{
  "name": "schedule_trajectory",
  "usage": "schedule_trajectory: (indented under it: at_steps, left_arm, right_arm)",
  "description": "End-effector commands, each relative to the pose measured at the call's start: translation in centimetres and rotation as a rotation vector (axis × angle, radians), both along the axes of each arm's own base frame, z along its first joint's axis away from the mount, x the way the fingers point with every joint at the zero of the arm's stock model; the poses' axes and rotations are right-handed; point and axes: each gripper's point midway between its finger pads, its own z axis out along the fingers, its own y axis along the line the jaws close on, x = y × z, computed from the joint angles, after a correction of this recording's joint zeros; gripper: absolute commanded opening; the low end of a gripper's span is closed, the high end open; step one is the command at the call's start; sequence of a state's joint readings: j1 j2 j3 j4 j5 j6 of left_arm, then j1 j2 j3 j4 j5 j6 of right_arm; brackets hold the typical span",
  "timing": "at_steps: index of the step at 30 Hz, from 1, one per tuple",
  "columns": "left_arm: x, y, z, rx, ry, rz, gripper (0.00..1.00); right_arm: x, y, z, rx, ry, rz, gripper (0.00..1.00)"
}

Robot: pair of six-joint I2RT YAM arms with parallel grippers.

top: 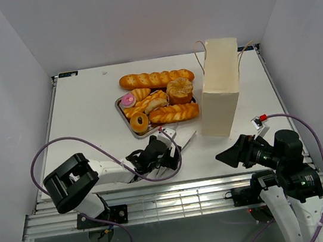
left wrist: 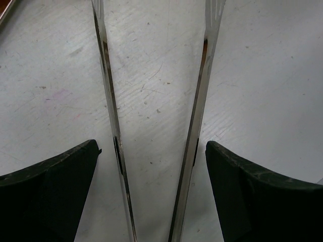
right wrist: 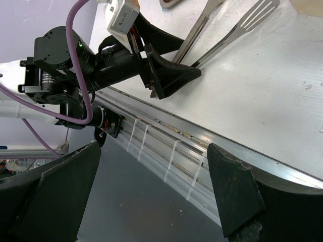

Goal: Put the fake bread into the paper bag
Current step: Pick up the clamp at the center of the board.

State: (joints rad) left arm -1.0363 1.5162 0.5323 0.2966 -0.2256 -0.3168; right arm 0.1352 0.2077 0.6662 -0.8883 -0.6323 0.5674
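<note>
- Black fingers (left wrist: pixel 50 191) of the left pincer (left wrist: pixel 151 146) fill the lower corners of its wrist view. They are spread apart with the two shiny arms of the metal tongs (left wrist: pixel 108 101) running between them.
- Each finger stands just beside a tong arm, with a slim gap showing on both sides. The pincer straddles the tongs but is not clamped on them.
- From above, this left pincer (top: pixel 163 154) sits low over the white desk (top: pixel 89 119), near its front edge. The tongs (top: pixel 179 136) lie flat and point toward the tray.
- Right pincer (right wrist: pixel 154 147): its fingers are wide apart with nothing between them. It hangs over the desk, just inside its front right edge, and faces the left arm.
- Fake bread (top: pixel 158 100): glossy golden-orange toy pastries, gathered mid-desk on and around a silver tray (top: pixel 121 111).
- A long ridged baguette (top: pixel 155 78) lies just behind the tray.
- On the tray are a round crusty bun (top: pixel 179 89), a pink-iced donut (top: pixel 127 100), a plain ring donut (top: pixel 139 122), a twisted loaf (top: pixel 174 114) and small rolls (top: pixel 147 104), all packed close together.
- Paper bag (top: pixel 220 85): tall, cream-beige and box-shaped. It stands just to the right of the tray, with thin string handles (top: pixel 200 52) looping from its top.
- No pastry touches either pincer.
</note>
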Motion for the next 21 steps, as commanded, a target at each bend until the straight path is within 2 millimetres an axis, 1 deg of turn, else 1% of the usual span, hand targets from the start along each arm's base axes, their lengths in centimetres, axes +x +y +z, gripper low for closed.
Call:
schedule_trajectory:
  at_steps: [1, 6, 10, 13, 21]
  left_arm:
    - [0.5, -0.4, -0.5, 0.018, -0.011, -0.001, 0.98]
    - [0.4, -0.4, -1.9, 0.042, 0.008, 0.0, 0.98]
    - [0.4, 0.0, -2.6, 0.056, 0.015, 0.014, 0.97]
    - [0.3, 0.3, -2.7, 0.055, 0.016, 0.024, 0.94]
    - [-0.1, 1.1, -2.9, 0.044, 0.028, 0.052, 0.81]
  right_arm:
    - [-0.3, 0.2, 1.5, 0.011, -0.053, 0.021, 0.92]
    - [0.0, 0.1, 1.8, 0.004, -0.056, 0.011, 0.92]
    - [-0.1, 0.1, 1.4, 0.004, -0.047, 0.013, 0.92]
    - [-0.1, 0.1, 1.3, 0.004, -0.045, 0.013, 0.92]
    - [-0.2, 0.1, 1.8, 0.005, -0.059, 0.015, 0.92]
